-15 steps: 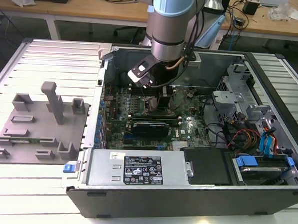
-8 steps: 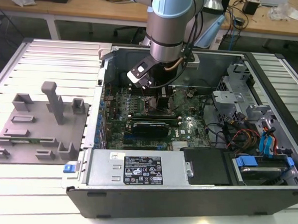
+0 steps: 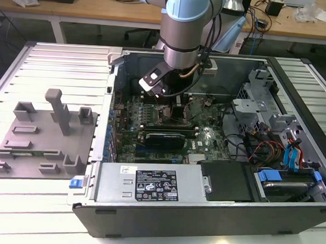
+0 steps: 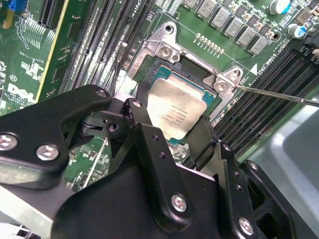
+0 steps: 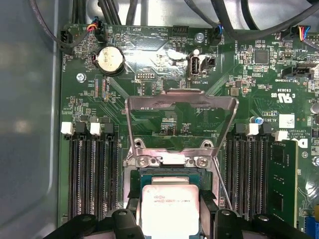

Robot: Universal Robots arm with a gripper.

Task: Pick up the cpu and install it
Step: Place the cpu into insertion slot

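In the exterior view the arm (image 3: 184, 30) reaches down into the open computer case (image 3: 201, 222), which lies on the slatted table (image 3: 38, 214). The arm's own wrist covers the spot where it works.

In both wrist views the gripper (image 4: 173, 117) is clenched on the cpu (image 4: 178, 107), with one black finger against each of two opposite edges. The fingers (image 4: 144, 112) hide those edges, and the gripper body covers the chip's near corner in the second wrist view. In the first wrist view the picture's edge cuts off the cpu (image 5: 169, 211).

The chip hangs just over the socket (image 5: 169, 175). It cannot be told whether its underside touches the socket. The metal bracket (image 5: 180, 102) stands swung open behind the socket. A thin lever rod (image 4: 279, 94) runs off beside it.

The cpu's silvery lid bears several lines of fine dark print. White lettering is scattered over the green board (image 5: 149, 50), near a round coin cell (image 5: 109, 60) and the rows of memory slots (image 5: 92, 174). The silver box (image 3: 116, 179) at the case's front edge carries a white label (image 3: 157, 186) with black markings.
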